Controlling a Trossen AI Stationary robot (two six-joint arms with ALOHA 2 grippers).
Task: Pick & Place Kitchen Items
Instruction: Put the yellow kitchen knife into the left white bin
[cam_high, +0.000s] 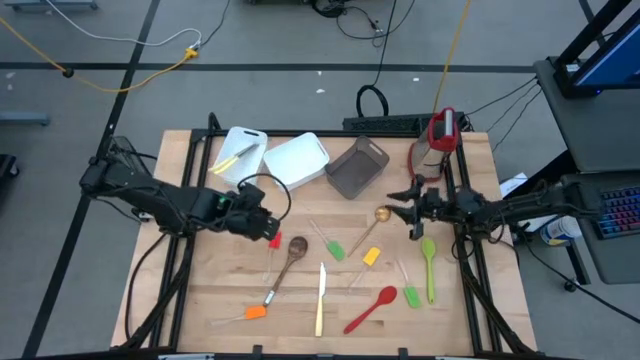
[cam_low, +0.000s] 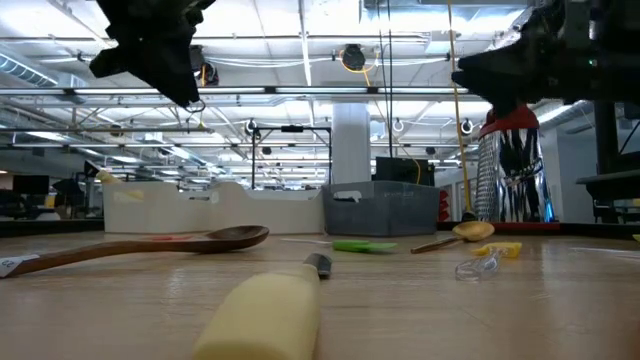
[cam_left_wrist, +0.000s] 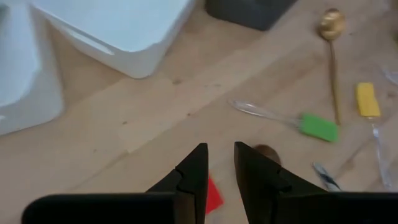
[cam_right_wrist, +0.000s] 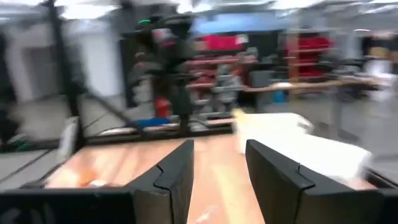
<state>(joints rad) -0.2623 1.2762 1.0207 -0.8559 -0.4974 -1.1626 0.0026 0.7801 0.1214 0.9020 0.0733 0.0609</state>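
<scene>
Left pincer (cam_high: 272, 228) hovers above the desk (cam_high: 200, 300) over a red spatula (cam_high: 274, 240), jaws narrowly parted, empty. Right pincer (cam_high: 410, 212) hangs beside the gold spoon (cam_high: 381, 214), jaws moderately apart, empty. Wooden spoon (cam_high: 288, 262), knife (cam_high: 321, 298), red spoon (cam_high: 371, 309) and green spoon (cam_high: 429, 264) lie scattered mid-desk. 2 utensils rest in the white bin (cam_high: 240, 152).

Utensils lie flat, scattered on wood: wooden spoon (cam_high: 288, 260), pale-handled knife (cam_high: 321, 297), red spoon (cam_high: 371, 309), green spoon (cam_high: 430, 265), gold spoon (cam_high: 373, 228).
</scene>
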